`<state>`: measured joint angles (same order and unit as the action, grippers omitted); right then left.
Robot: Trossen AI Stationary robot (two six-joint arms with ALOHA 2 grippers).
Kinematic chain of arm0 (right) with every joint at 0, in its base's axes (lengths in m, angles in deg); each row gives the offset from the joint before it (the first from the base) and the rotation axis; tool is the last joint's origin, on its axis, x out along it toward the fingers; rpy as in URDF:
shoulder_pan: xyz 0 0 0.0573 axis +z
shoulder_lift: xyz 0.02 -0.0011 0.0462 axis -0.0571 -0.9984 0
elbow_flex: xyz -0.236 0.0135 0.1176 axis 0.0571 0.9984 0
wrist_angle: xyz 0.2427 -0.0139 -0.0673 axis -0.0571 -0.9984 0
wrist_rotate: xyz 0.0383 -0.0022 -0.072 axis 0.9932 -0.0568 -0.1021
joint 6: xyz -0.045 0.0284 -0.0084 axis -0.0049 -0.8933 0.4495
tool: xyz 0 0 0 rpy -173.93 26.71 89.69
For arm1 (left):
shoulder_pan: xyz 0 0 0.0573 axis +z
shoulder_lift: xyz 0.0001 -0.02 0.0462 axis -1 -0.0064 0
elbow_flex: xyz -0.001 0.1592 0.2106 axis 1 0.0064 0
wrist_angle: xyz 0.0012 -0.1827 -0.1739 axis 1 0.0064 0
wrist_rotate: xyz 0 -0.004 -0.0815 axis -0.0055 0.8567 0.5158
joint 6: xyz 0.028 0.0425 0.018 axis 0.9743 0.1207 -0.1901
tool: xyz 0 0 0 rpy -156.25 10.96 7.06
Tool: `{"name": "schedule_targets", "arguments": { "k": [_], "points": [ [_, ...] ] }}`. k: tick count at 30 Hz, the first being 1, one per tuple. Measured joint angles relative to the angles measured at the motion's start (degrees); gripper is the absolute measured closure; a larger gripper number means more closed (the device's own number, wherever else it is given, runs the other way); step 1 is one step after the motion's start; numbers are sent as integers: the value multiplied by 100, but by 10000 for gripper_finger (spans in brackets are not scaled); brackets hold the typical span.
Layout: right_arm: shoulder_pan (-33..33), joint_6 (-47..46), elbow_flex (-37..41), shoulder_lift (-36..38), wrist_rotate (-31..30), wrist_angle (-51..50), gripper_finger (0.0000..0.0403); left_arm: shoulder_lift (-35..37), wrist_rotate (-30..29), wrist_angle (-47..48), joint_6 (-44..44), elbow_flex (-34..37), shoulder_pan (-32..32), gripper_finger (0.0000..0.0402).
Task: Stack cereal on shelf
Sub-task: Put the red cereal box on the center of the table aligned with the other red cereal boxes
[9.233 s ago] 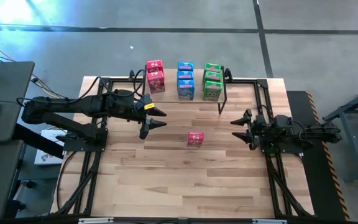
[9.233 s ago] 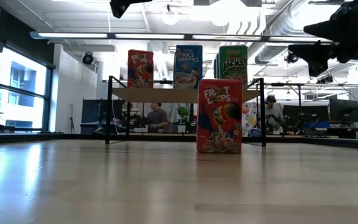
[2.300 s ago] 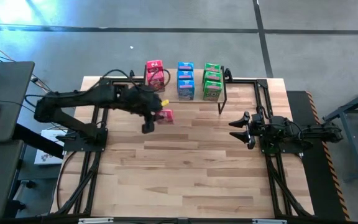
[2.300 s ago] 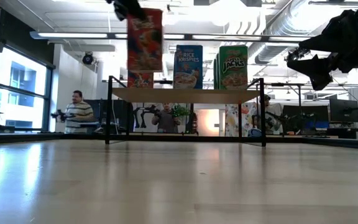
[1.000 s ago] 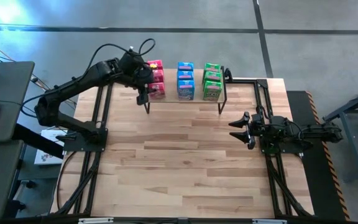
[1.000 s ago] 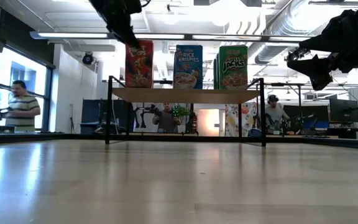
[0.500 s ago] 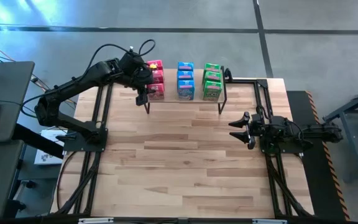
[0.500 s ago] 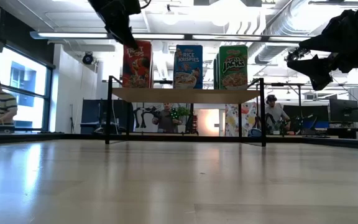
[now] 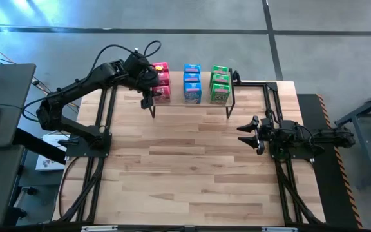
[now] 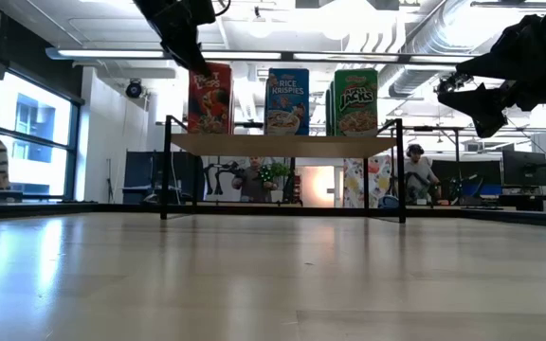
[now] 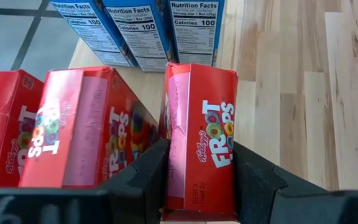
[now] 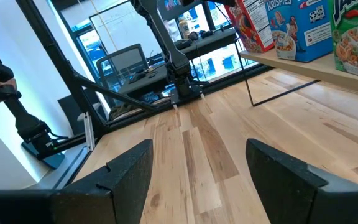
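The shelf [image 10: 282, 144] stands at the table's far edge, carrying three rows of cereal boxes: red [image 9: 161, 74], blue [image 9: 192, 82] and green [image 9: 219, 84]. My left gripper [image 9: 151, 92] reaches over the shelf's left end and is shut on the nearest red box [image 11: 204, 143]. In the low view that box [image 10: 210, 99] leans a little, with its lower edge at the shelf top. Two more red boxes [image 11: 73, 130] stand close behind it. My right gripper [image 9: 245, 132] waits open at the table's right side, holding nothing. My left gripper pinches the nearest red box between its two fingers [image 11: 148, 180], one on each broad face, at the box's upper left corner [image 10: 197, 68]. The fingers slant down from the table's left. The box stands nearly upright, its bottom edge [image 10: 210, 132] at the shelf top.
The shelf's thin black legs [image 9: 230, 108] stand on the wooden table [image 9: 192, 174], whose near part is bare. Black frame rails [image 9: 95, 167] run along both sides. People and desks show in the room behind in the low view.
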<state>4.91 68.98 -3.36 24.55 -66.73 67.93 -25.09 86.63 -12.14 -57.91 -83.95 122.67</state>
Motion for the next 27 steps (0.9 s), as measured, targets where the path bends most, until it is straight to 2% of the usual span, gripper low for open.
{"name": "schedule_targets", "arguments": {
  "k": [13,27],
  "points": [
    [0,-1,0,0,0,0,153,-2,-101,44,-1,0,0,210],
    [1,-1,0,-2,-2,0,153,13,-254,38,-75,-150,0,206]
  ]
}}
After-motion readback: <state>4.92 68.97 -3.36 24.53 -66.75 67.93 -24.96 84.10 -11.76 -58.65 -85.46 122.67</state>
